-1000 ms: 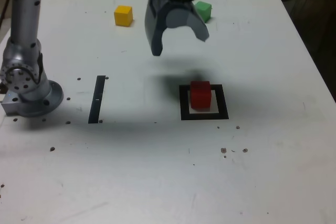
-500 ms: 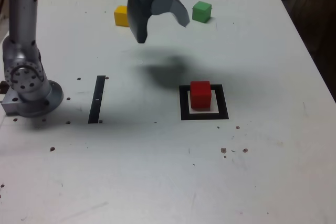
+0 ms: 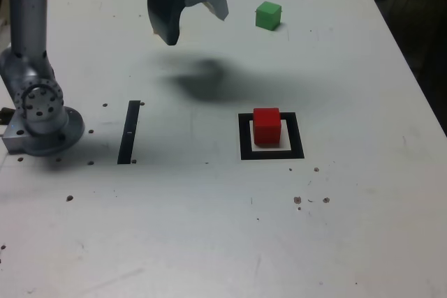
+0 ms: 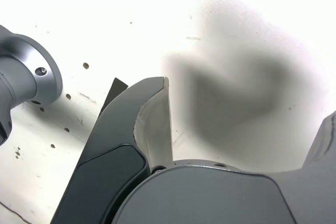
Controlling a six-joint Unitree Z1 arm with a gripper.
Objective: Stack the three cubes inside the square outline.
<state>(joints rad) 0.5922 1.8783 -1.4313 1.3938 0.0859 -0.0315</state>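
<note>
The red cube (image 3: 267,125) sits inside the square outline (image 3: 273,153), right of centre in the exterior view. The green cube (image 3: 268,15) lies near the table's far edge. My gripper (image 3: 197,26) hangs open above the far part of the table, left of the green cube and well clear of it, with nothing between its fingers. The yellow cube shows in neither view. In the wrist view the gripper (image 4: 247,103) is spread wide, one finger (image 4: 152,124) over bare white table and its own shadow.
The arm's grey base (image 3: 42,120) stands at the exterior view's left, also seen in the wrist view as the base (image 4: 23,74). A narrow black strip (image 3: 129,132) lies between the base and the outline. Small dark specks dot the white table (image 3: 209,228).
The open gripper has moved away from above the red cube, toward the far left of the exterior view. It now covers the spot where the yellow cube showed.
</note>
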